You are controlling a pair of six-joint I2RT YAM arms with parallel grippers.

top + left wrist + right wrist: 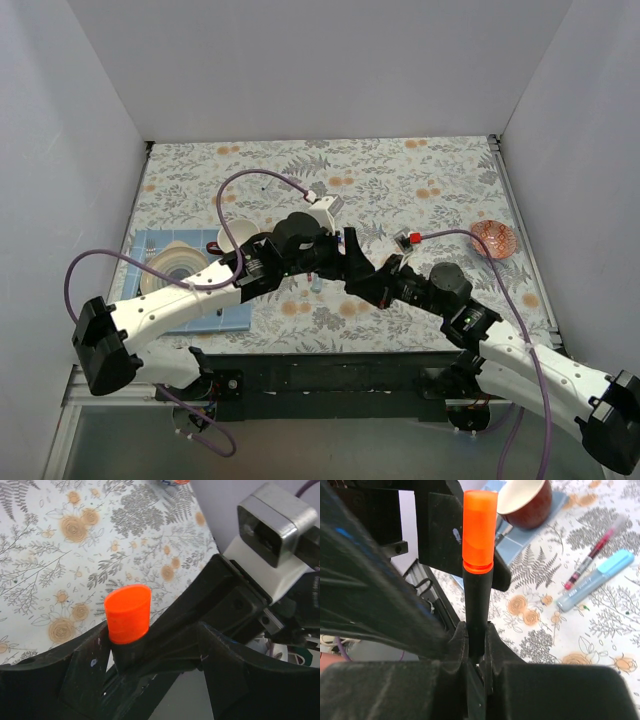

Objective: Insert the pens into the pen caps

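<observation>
- Right hand (pixel 476 641) is clenched on the black pen (pixel 477 600), fingers pinching the lower barrel.
- Pen's long axis runs in line with those fingers. The orange cap (pixel 480 527) is seated on the far end and points away from the hand.
- Left hand (pixel 157 640) is released: the jaws stand apart around the cap, which sits just beside one finger (pixel 75 670), well apart from the other.
- Top view: both hands meet above mid-surface, with the pen between them.
- Light blue pen (pixel 596 579) lies flat on the surface beside a thin red pen (pixel 592 555), roughly parallel and clear of both hands.
- Brown bowl (pixel 527 502) sits on a blue mat (pixel 232 315) at the left, with stacked plates (pixel 175 268) on the same mat.
- Orange patterned dish (pixel 493 240) sits near the right edge.
- Surface (pixel 400 180) has a floral cloth, with plain white walls (pixel 300 60) on three sides.
</observation>
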